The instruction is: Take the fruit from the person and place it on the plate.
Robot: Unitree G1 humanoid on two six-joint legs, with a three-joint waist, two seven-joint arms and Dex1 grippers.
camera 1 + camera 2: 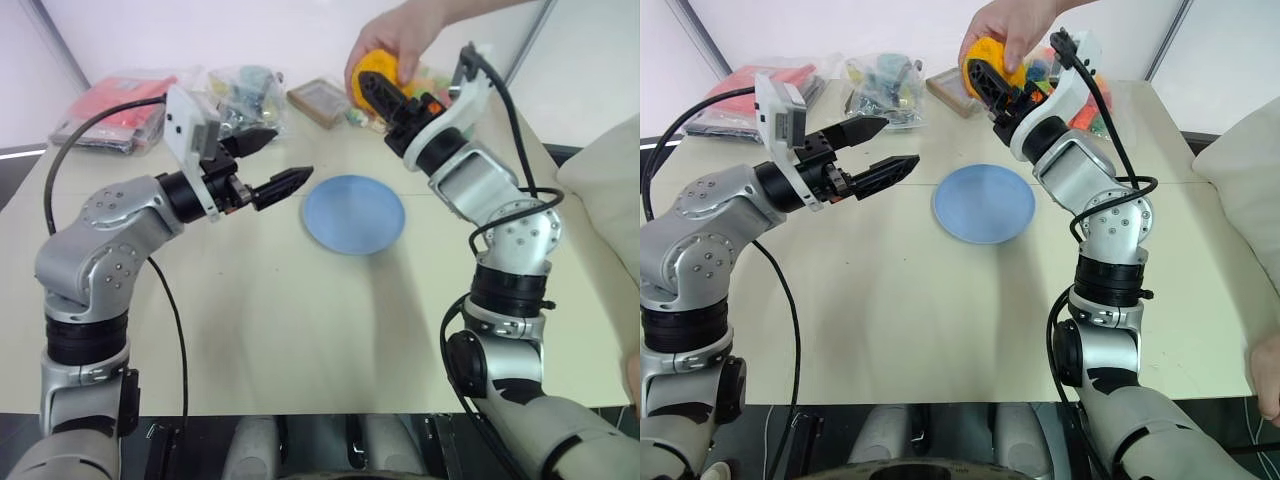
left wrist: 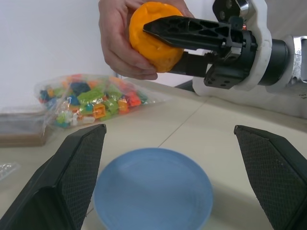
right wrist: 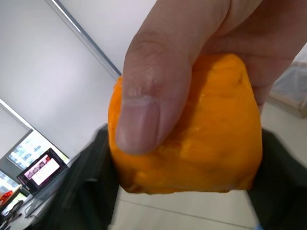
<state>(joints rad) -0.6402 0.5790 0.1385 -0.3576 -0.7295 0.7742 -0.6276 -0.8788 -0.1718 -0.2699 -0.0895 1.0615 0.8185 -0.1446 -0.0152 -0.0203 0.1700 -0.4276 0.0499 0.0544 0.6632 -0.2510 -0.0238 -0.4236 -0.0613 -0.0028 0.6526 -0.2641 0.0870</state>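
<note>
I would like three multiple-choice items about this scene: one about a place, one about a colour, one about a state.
1. Where is the fruit?
A. on the plate
B. in the person's hand, between the right gripper's fingers
C. in the left gripper

2. What colour is the plate?
A. light blue
B. red
C. white

3. How is the left gripper?
A. shut on the fruit
B. shut on the plate
C. open, holding nothing

Answers:
1 B: the hand grips the fruit above the table, and the right gripper has its fingers on both sides of it.
2 A: the bare plate on the table is light blue.
3 C: its fingers stand apart beside the plate with nothing between them.
</note>
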